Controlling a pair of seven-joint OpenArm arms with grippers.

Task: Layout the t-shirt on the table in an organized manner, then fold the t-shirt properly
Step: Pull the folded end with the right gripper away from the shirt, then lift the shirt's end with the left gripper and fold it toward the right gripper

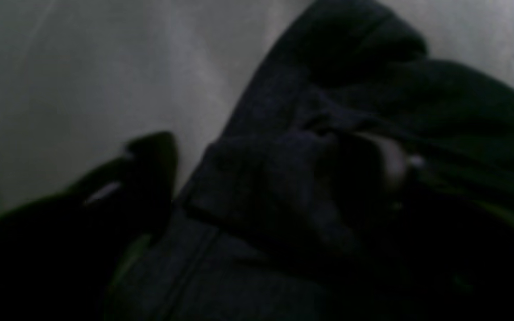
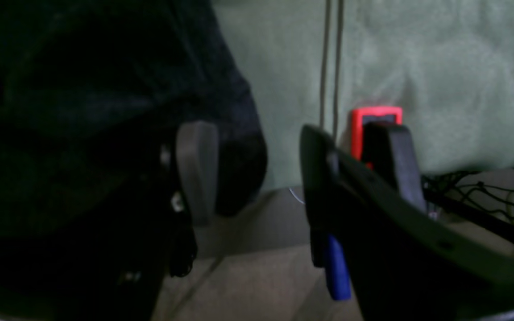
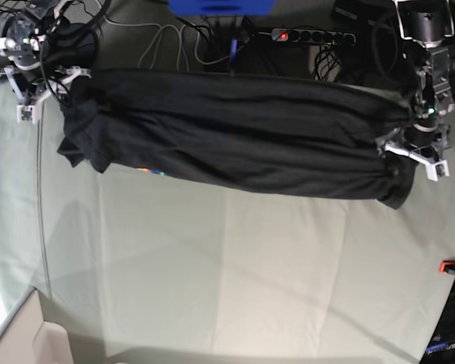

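Observation:
The charcoal t-shirt lies bunched in a long band across the far part of the table. A bit of rainbow print peeks out at its near edge. My right gripper is at the shirt's end on the base view's left. In the right wrist view the gripper stands open, with shirt fabric lying behind one finger and a bare gap beside it. My left gripper is at the other end. In the left wrist view it is open, with bunched shirt between its fingers.
A red clamp grips the table's edge close to my right gripper, and another sits at the base view's right edge. Thin cords run over the cloth. A power strip and cables lie beyond the far edge.

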